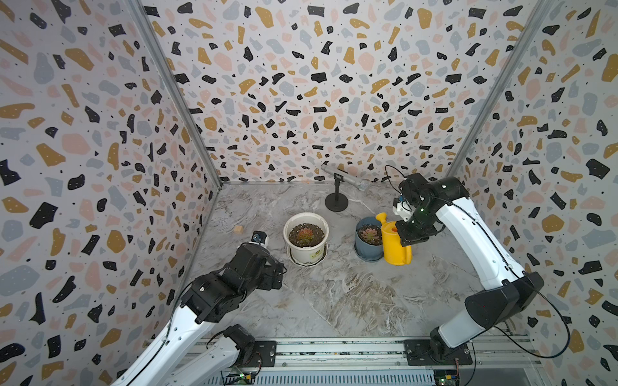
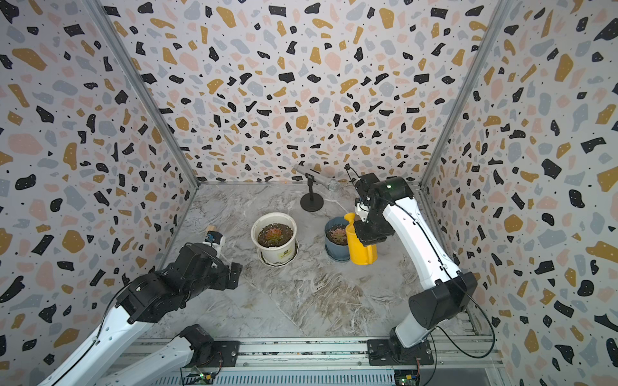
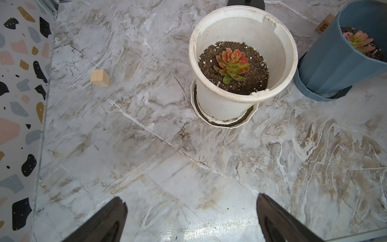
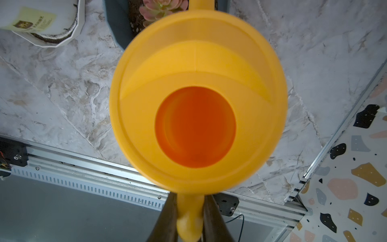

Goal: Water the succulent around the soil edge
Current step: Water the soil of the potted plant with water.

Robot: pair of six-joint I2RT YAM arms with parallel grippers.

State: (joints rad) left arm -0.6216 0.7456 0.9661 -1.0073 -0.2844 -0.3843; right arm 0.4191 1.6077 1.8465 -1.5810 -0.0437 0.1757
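Entry, from the remote station. Reading the desk (image 1: 334,294) left to right.

Left pincer (image 3: 190,199): jaws spread wide with nothing between them, hanging over bare marble near the left wall. Its wrist view looks past both fingers toward the pots.

Block (image 3: 100,78): small, pale wood, lying alone beside the left wall and well apart from everything else.

White pot (image 3: 217,104): upright in a white saucer, rim chipped in two places. It carries an orange-green rosette (image 3: 232,64) in dark soil (not my target, noted only to avoid a mix-up).

Microphone (image 1: 344,175): on a short black stand at the back, behind the gap between the two pots.

Succulent (image 1: 369,234): pinkish-green, centred in the blue-grey pot (image 1: 366,250), which stands to the right of the white one and apart from it. The soil edge (image 3: 376,54) shows as a dark ring flecked with white grit just inside the rim.

Can (image 1: 396,245): yellow, upright, just beside the blue-grey pot on its right. Its spout (image 1: 381,218) reaches up over the pot's far right rim. I cannot tell whether its base touches the desk.

Right pincer (image 4: 190,218): clamped on the can's handle, one finger on each side. The wrist view looks straight down into the can's round opening.
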